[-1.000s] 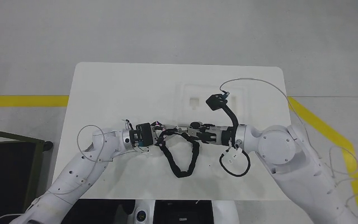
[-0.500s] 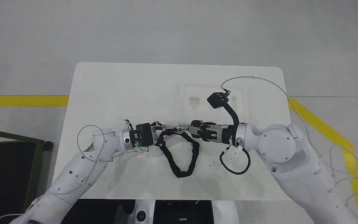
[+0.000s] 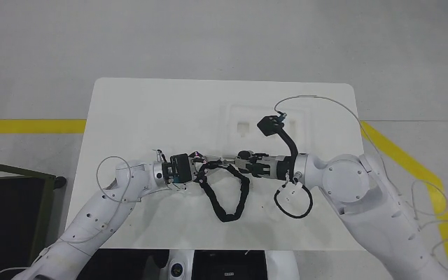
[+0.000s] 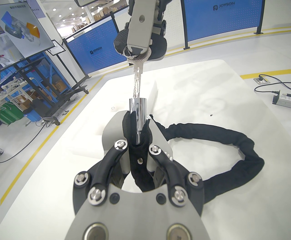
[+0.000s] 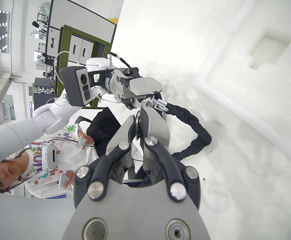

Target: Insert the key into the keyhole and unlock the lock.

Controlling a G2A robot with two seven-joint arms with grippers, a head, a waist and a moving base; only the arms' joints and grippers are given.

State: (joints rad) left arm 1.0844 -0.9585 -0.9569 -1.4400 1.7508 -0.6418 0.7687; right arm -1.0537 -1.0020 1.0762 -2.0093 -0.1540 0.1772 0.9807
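I get bright even overhead light, soft shadows on the desk point(image 3: 140, 105), lock point(image 4: 137, 113) glinting, wrist views bowed at edges.

In the lower middle of the frame the left gripper point(image 3: 197, 169) and the right gripper point(image 3: 236, 165) faced each other closely over the white table point(image 3: 140, 119), the key point(image 3: 225, 165) between them. The black chain point(image 3: 227, 207) of the lock point(image 3: 205, 171) made a loop just below. A white tray point(image 3: 241, 115) lay above them.

Factory-floor robotics lab here, blue perforated partition panels point(image 4: 218, 20) fencing the bay, yellow painted floor lines point(image 3: 42, 126) on smooth grey floor point(image 3: 210, 35), big display screen on a black wheeled stand point(image 4: 22, 27), green-framed metal cabinet point(image 5: 75, 45), white rounded worktable point(image 3: 140, 105).
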